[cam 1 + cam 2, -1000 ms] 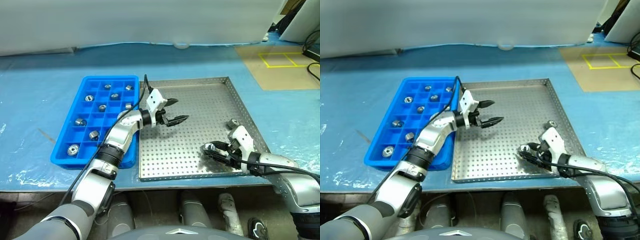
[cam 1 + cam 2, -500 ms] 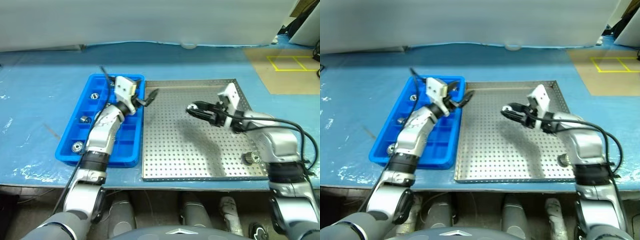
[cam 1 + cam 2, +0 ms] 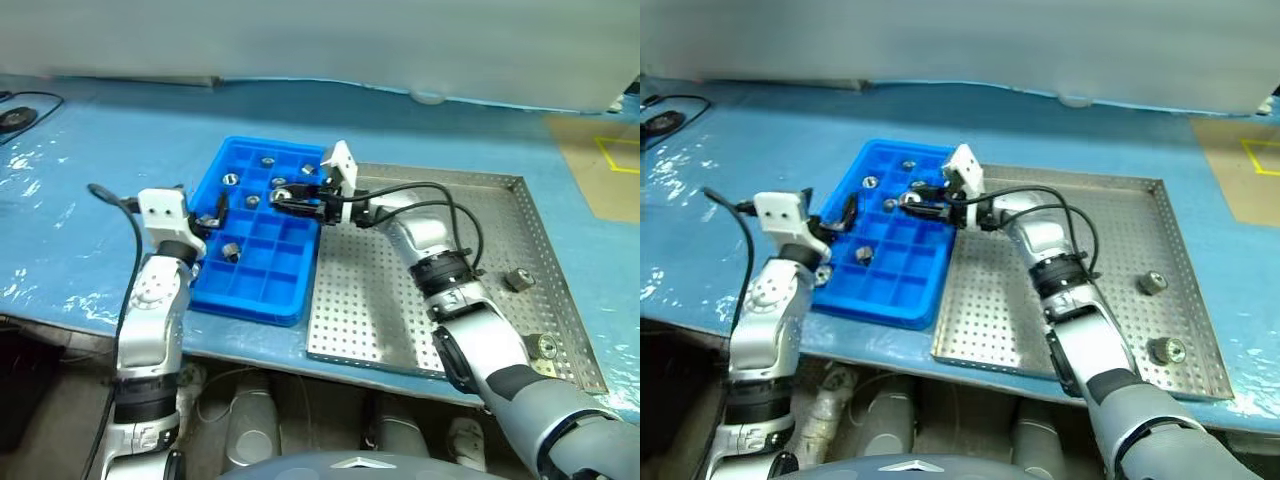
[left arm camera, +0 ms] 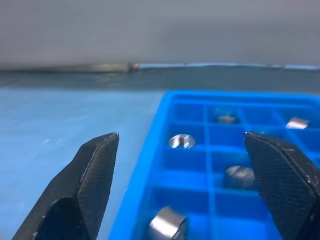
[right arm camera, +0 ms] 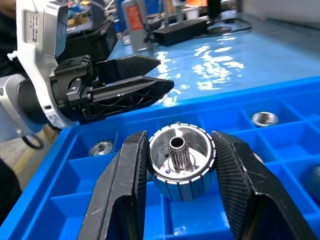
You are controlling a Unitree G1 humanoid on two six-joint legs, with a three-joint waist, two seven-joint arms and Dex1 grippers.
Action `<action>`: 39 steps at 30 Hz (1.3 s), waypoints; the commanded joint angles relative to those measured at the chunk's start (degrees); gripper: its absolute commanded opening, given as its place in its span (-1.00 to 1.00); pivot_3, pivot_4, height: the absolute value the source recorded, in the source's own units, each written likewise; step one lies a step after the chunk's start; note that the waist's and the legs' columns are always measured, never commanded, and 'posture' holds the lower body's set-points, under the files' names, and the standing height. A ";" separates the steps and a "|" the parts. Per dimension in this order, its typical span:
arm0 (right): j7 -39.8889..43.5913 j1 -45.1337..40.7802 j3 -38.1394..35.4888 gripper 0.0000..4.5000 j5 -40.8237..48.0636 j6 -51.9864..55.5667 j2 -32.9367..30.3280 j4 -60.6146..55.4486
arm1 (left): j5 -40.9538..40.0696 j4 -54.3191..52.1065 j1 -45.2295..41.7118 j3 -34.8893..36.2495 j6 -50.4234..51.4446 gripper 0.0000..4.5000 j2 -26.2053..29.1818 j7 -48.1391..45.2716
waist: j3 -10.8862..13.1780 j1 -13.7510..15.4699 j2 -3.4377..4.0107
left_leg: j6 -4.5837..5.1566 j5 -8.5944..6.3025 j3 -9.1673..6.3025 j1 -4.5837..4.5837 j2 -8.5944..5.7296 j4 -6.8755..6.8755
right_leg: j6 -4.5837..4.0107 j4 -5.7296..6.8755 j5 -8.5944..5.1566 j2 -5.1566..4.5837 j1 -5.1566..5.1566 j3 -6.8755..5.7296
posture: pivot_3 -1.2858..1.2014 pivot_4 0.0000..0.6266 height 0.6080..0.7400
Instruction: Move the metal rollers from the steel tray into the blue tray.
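the right gripper [image 5: 177, 165] is clamping a metal roller [image 5: 181, 159] over the blue tray [image 3: 262, 290], ready for dropping; the left gripper [image 4: 190, 175], gaping empty, is waiting beside the blue tray.

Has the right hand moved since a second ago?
Yes. The right hand has left the near right corner of the steel tray and now holds a metal roller above the blue tray.

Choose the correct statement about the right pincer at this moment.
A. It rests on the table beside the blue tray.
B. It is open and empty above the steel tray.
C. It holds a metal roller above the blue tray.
C: the right pincer is closed on a metal roller, with compartments of the blue tray below it.
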 commanded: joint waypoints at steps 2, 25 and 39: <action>-0.25 -2.83 -0.60 -0.30 -2.23 -4.96 1.67 4.83 | -0.45 -3.50 0.34 0.43 0.22 0.89 0.02 1.27 | 0.01 0.91 0.00 | -0.07 0.04 -0.14 -0.01 0.00 -0.02 | 0.00 0.03 0.00 0.01 0.04 -0.09 | 0.41 -0.52 1.00; -8.26 -3.13 -8.91 0.60 -3.48 -10.24 -0.07 8.20 | -0.85 5.32 -8.09 -7.29 -2.40 0.89 0.53 -5.97 | 0.04 0.54 0.04 | -0.49 0.29 -0.77 -0.06 -0.05 -0.04 | -0.23 0.84 -0.14 0.08 -0.15 -0.32 | 0.24 -0.52 1.00; -25.90 25.23 -23.34 0.60 -2.11 9.89 -19.34 -31.88 | -3.20 34.91 -28.31 -19.13 -13.96 0.89 -6.42 -31.55 | 0.05 -6.59 0.01 | -0.62 0.46 -0.36 0.16 -0.22 0.06 | -0.07 0.75 -0.20 0.08 -0.03 0.19 | -0.21 -0.52 1.00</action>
